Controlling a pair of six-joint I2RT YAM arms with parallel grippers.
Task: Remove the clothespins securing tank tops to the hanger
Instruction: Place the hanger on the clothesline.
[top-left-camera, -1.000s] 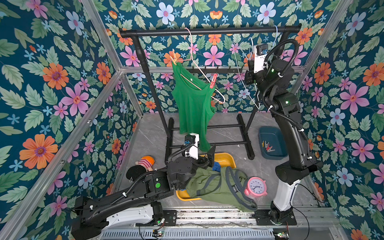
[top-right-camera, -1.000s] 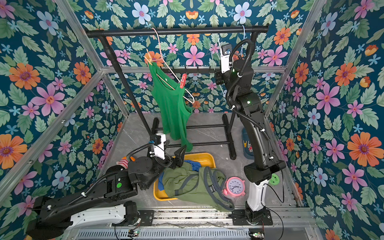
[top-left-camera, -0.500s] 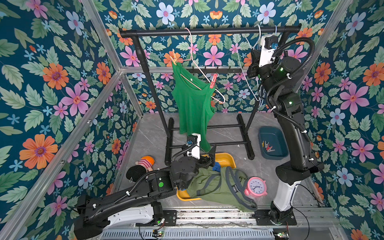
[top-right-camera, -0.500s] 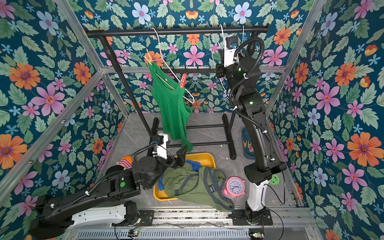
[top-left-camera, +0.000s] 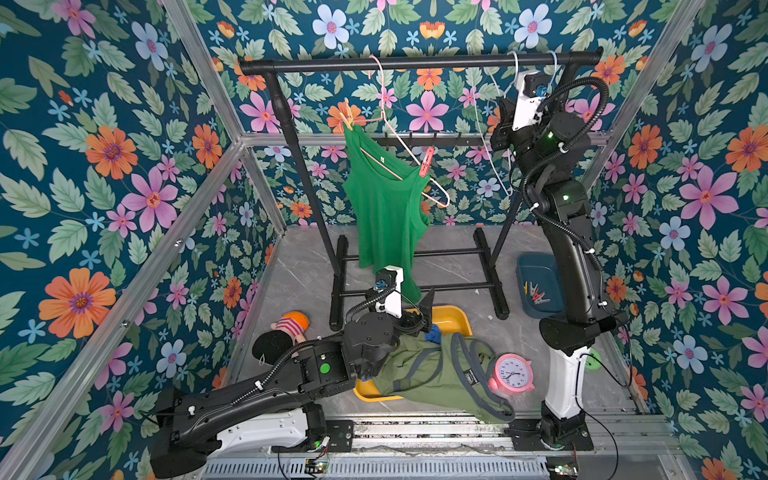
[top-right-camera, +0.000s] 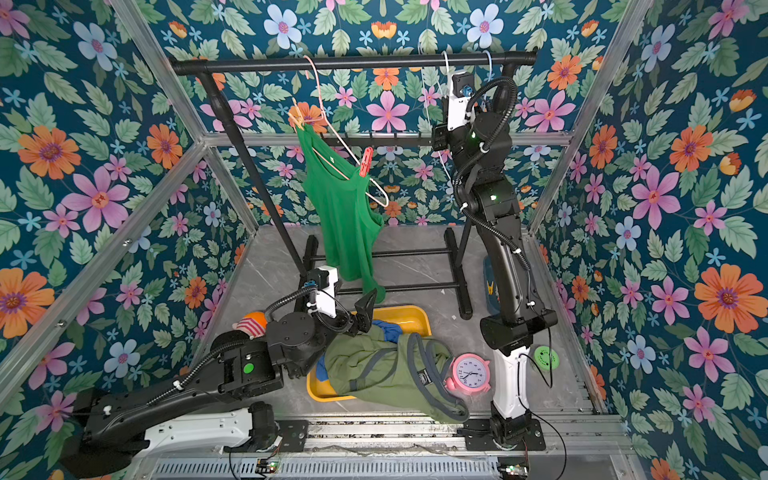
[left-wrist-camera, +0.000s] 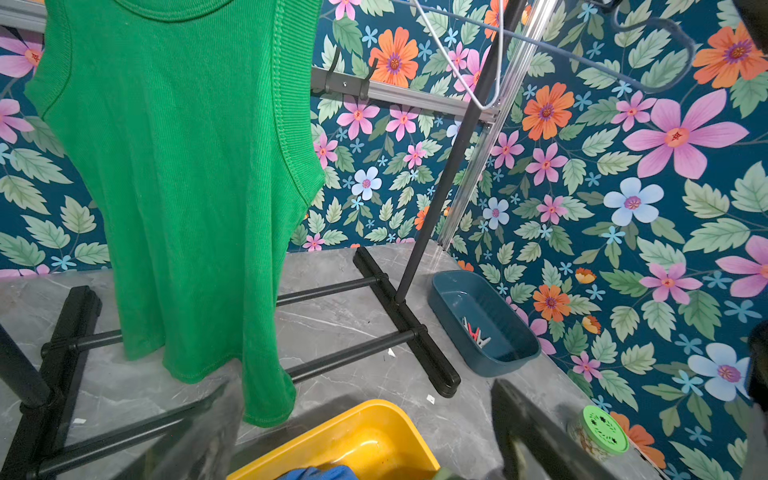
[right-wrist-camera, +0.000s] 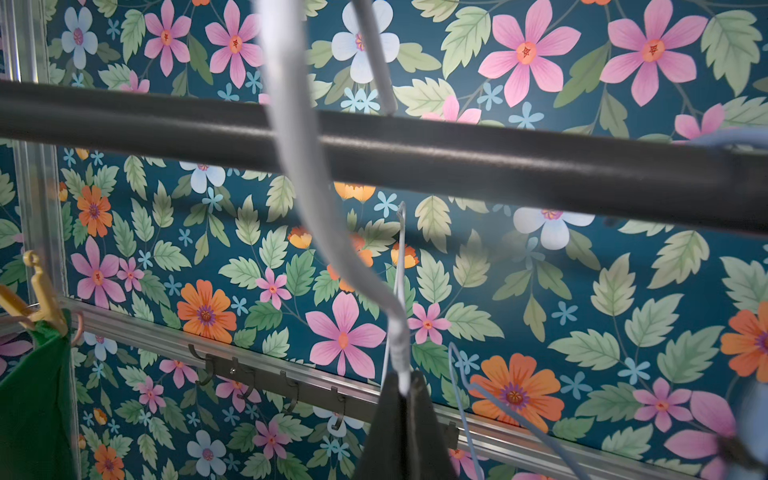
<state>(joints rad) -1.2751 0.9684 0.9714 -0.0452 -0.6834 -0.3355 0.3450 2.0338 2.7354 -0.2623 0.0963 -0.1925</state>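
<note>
The rack stands on the grey surface. One green top hangs from it on a tilted pink hanger. The olive top and blue top lie in the yellow bin.

The left tool gapes wide and empty, raised above the bin and in front of the green top's lower part. The right tool is up by the rail, pinched tight on a bare white hanger hooked over it.

Two pins hold the green top: a red pin on the lower shoulder and a yellow pin on the upper. Freed pins sit in the blue tray.

The step looks like parking the white hanger. Seat its hook fully before letting go, then back straight off so nothing snags. For the red pin, squeeze the tail ends squarely, not the biting end. The left tool should steady the hem so the top does not swing.
</note>
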